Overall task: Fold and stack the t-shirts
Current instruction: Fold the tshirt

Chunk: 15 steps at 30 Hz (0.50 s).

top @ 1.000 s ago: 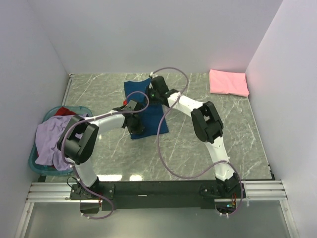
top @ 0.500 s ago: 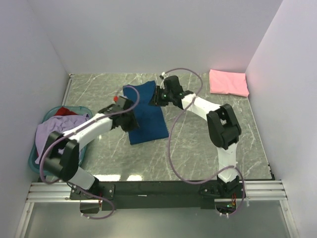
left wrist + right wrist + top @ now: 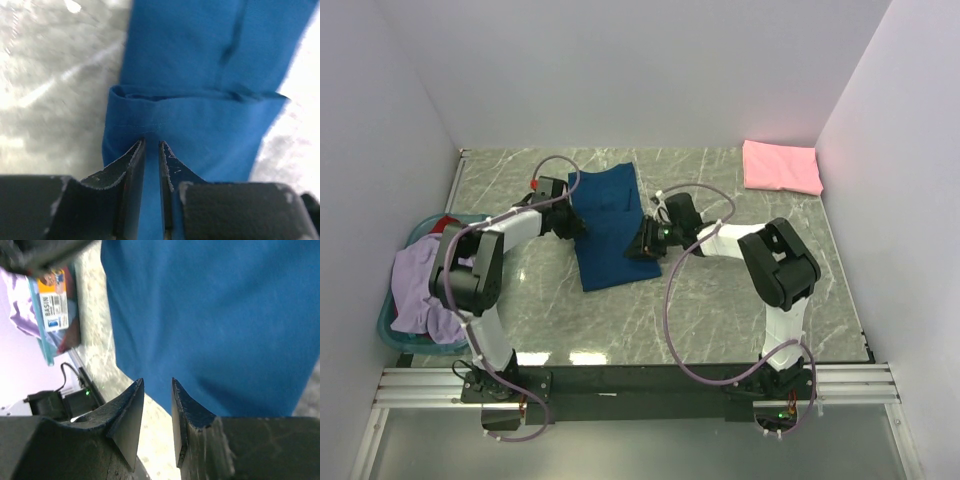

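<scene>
So the navy shirt (image 3: 610,225) is lying in the middle of the table (image 3: 740,300) as a long narrow strip, already folded lengthwise. The left gripper (image 3: 151,145) is over its left edge, no cloth pinched between nearly closed fingers. The right gripper (image 3: 157,382) sits at the opposite edge with its jaws a little apart and nothing pinched as far as I can see. That's my worry: if the left one closes and lifts or drags with only one side held, the strip probably twists or the lengthwise fold flops open. The right could also snag just the top layer if it closes where it is. The folded pink shirt (image 3: 781,167) is in the far right corner, well apart, so that's a long trip for a loose fold. The lavender shirt (image 3: 420,285) and red shirt (image 3: 448,224) are over in the teal basket (image 3: 415,232) on the left.
</scene>
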Each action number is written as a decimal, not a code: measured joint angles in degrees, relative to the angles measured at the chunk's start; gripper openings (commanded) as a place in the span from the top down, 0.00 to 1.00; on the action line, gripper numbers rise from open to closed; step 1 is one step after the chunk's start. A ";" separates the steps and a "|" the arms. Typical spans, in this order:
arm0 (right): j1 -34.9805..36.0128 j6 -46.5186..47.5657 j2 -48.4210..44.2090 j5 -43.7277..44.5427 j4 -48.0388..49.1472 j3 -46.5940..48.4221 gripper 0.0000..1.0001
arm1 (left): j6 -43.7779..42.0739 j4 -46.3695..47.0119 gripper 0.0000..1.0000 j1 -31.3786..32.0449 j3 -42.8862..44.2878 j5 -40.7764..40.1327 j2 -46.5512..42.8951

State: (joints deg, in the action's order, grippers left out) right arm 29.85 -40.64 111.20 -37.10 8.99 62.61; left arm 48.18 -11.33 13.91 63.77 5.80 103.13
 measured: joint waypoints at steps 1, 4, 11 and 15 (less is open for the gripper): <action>0.00 -0.68 0.00 -0.52 1.07 -1.38 0.64 | -0.09 0.22 0.77 -0.28 0.28 0.17 1.14; -0.07 -3.37 0.00 -1.84 3.93 -5.64 0.64 | -0.44 0.76 0.76 -1.70 1.01 1.14 4.28; -0.50 -8.90 -0.04 -5.64 10.49 -13.20 0.64 | -0.81 1.09 0.62 -3.34 2.86 3.56 5.99; -0.55 -7.89 -2.56 -5.35 8.59 -14.21 0.63 | -1.07 0.72 0.47 -3.23 3.10 4.00 4.79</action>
State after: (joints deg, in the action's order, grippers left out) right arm 29.30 -48.53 108.64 -42.46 17.58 48.40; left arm 47.11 -10.61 10.68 66.87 9.80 107.92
